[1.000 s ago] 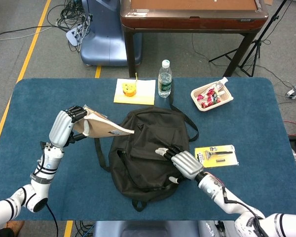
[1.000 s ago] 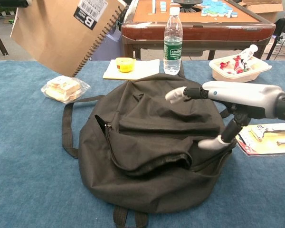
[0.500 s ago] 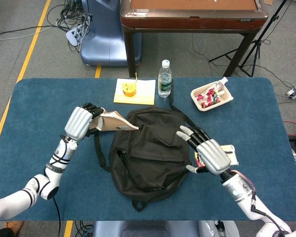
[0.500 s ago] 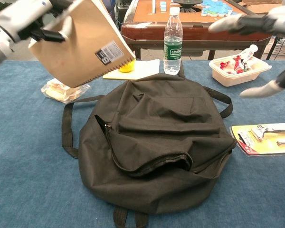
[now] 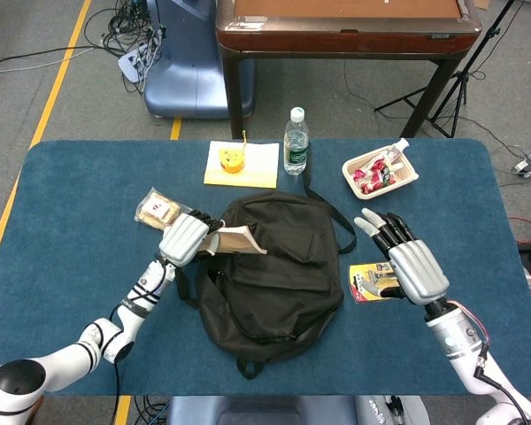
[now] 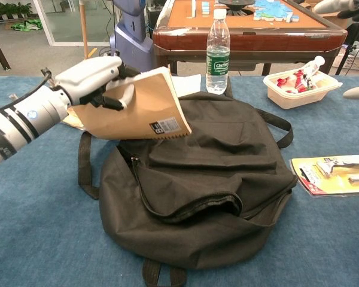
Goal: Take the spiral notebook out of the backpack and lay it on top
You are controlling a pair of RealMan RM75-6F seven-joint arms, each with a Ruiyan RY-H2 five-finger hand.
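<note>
The black backpack (image 5: 267, 266) (image 6: 209, 179) lies flat in the middle of the blue table, its zip gaping toward the front. My left hand (image 5: 186, 239) (image 6: 93, 78) grips the brown spiral notebook (image 5: 237, 239) (image 6: 140, 107) and holds it tilted just above the backpack's left upper part; whether it touches the fabric I cannot tell. My right hand (image 5: 405, 259) hovers to the right of the backpack with fingers spread, holding nothing. Only its fingertips (image 6: 358, 91) show at the right edge of the chest view.
A wrapped sandwich (image 5: 158, 209) lies left of the backpack. Behind stand a water bottle (image 5: 296, 142) (image 6: 218, 52), a yellow item on a napkin (image 5: 239, 162) and a snack tray (image 5: 380, 173) (image 6: 299, 81). A carded razor pack (image 5: 376, 283) (image 6: 335, 174) lies under my right hand.
My left hand has brought the notebook down and rightward, from high at the left to over the backpack's left side. My right hand lifted off the backpack and drew away to the right.
</note>
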